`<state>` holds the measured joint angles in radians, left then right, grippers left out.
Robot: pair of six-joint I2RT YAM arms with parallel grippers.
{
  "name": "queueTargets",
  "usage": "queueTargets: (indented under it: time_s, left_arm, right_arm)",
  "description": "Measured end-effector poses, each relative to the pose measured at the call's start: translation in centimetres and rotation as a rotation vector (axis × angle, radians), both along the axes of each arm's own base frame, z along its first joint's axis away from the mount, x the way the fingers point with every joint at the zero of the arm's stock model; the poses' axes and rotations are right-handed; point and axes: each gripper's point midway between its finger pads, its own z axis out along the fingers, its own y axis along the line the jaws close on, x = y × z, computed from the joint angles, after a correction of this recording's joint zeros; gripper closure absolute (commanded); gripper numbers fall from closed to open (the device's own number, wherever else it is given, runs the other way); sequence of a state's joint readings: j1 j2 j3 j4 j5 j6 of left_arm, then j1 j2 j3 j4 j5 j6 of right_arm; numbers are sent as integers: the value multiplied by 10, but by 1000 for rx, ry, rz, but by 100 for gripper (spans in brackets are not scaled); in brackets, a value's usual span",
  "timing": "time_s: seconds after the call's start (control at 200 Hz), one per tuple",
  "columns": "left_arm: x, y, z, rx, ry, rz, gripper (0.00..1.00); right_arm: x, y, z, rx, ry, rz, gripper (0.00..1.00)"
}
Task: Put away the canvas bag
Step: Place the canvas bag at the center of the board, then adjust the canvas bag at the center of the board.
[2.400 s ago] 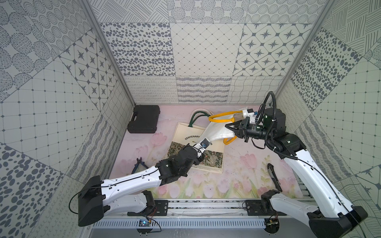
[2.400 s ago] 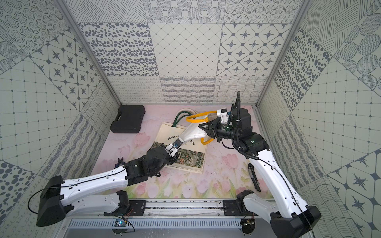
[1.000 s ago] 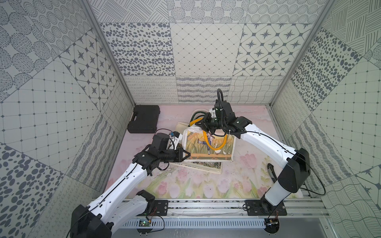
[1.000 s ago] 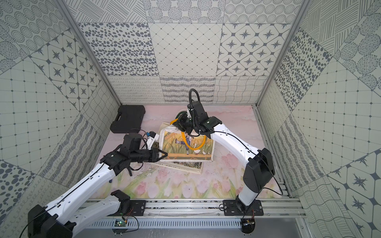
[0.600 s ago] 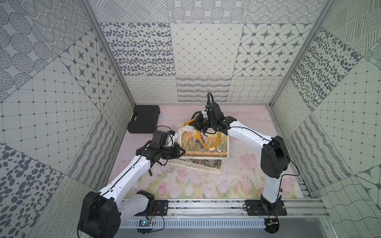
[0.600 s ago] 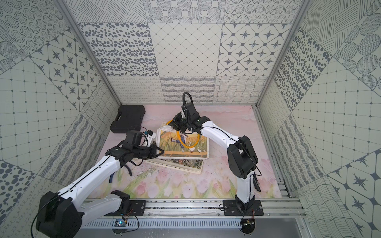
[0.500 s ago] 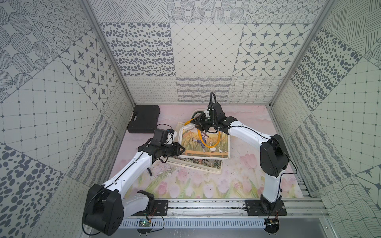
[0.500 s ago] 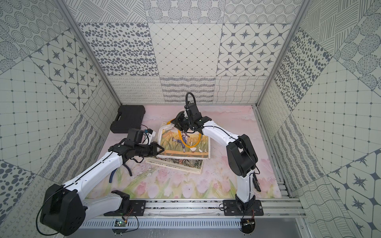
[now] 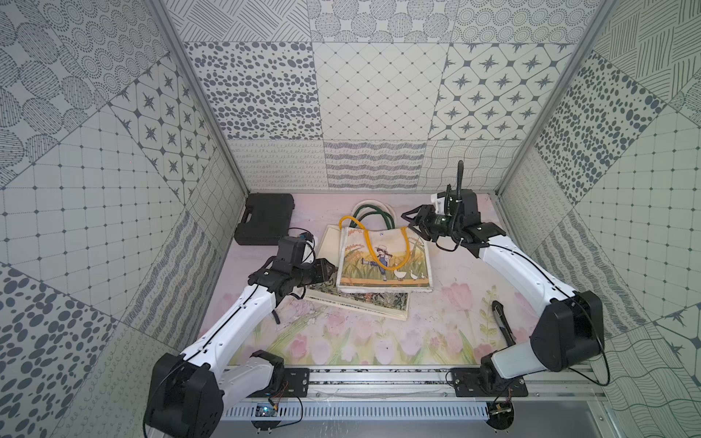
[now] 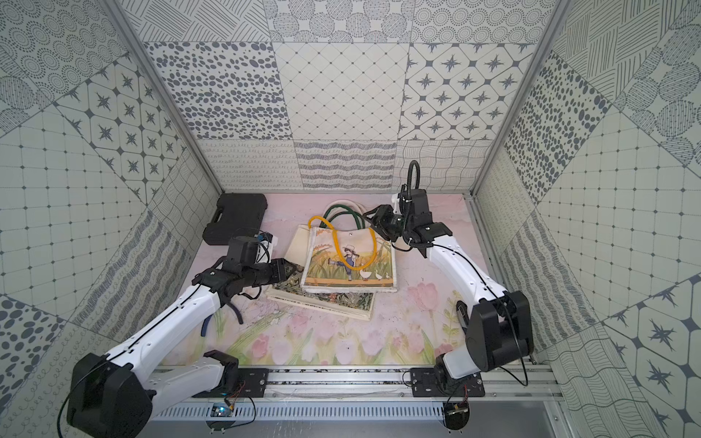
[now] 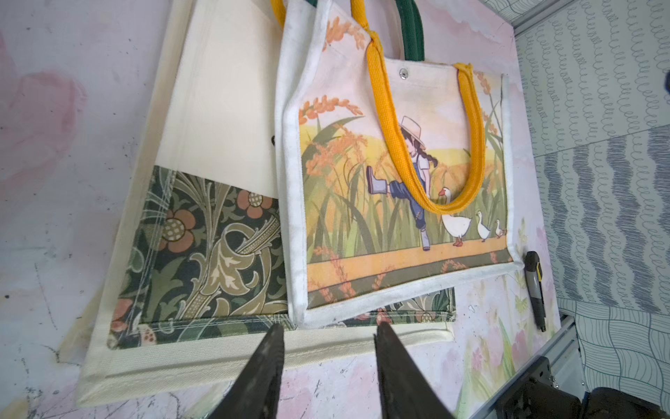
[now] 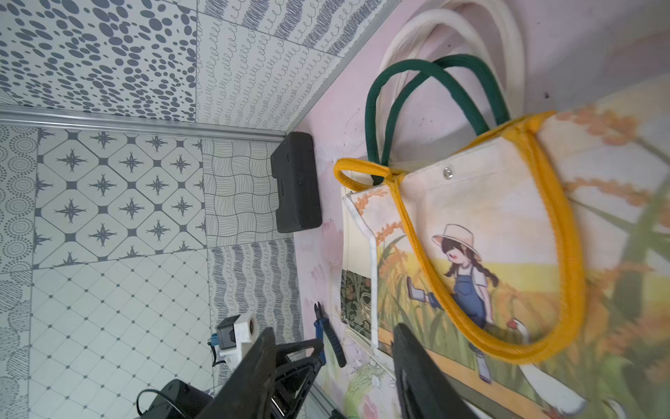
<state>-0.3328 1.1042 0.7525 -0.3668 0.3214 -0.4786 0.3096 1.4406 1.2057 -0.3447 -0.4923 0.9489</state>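
Lying flat mid-table atop a floral bag [image 9: 364, 303], the canvas bag [image 9: 383, 261] shows a hatted girl, geese and a golden field, with white edging and yellow handles. The left claw [image 9: 332, 271] near its bottom corner and the right claw [image 9: 411, 225] near its top corner are both partly spread and empty.

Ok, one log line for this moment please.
canvas bag: flat atop floral bag | left gripper: open, empty | right gripper: open, empty
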Motion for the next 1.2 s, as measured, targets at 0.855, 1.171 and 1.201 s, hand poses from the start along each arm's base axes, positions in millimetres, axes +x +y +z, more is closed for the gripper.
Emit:
queueTargets:
  time_s: [0.855, 1.171, 1.201]
  left_arm:
    - [21, -23, -16, -41, -25, 50, 67]
    - [24, -32, -13, 21, -56, 117, 64]
    - [25, -33, -13, 28, -57, 122, 64]
  right_arm:
    - [-47, -82, -130, -323, 80, -63, 42]
    - [-48, -89, -148, -346, 111, -127, 39]
    - [-48, -89, -148, -348, 110, -130, 40]
